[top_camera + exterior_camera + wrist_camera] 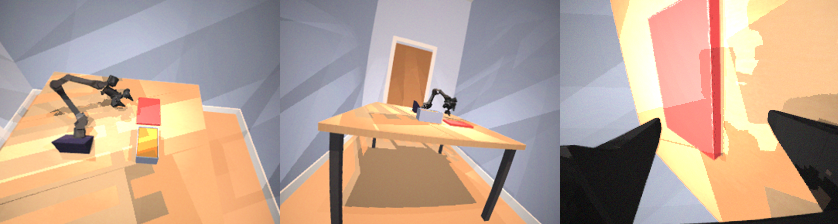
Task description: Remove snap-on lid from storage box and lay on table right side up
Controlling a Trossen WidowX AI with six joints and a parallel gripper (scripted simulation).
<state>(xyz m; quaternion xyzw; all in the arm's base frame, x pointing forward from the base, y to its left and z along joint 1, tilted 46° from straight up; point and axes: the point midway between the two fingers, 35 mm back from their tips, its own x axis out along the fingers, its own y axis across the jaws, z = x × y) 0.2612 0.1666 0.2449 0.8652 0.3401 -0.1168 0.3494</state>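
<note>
Top view showed the red lid [148, 110] lying flat on the table [216, 162], just beyond the far short end of the storage box [147, 144] and close to it, though contact could not be confirmed. Box stood open, its inner walls and floor lit yellow-orange, its outer walls grey-blue. Gripper [121, 98] hung just beside the lid's edge on the side away from the box's right wall, jaws spread wide with nothing between them. Wrist view confirmed it: two dark tapered fingers stood apart and low in the picture, the lid [687, 80] in the gap beyond them, not touched. Lid read as a thin rectangular panel, matte, uniform red, with a shallow darker rim along one long side. Judged stiff and light; probably plastic, little sag expected. Flat faces likely slick for a pinch, so the rim edge, midway along a long side, looked the surest hold if a regrasp were needed. Whether it lay right side up could not be settled from these views. Exterior view showed the lid [458, 123] low against the wood-toned top beside the box [429, 115].
</note>
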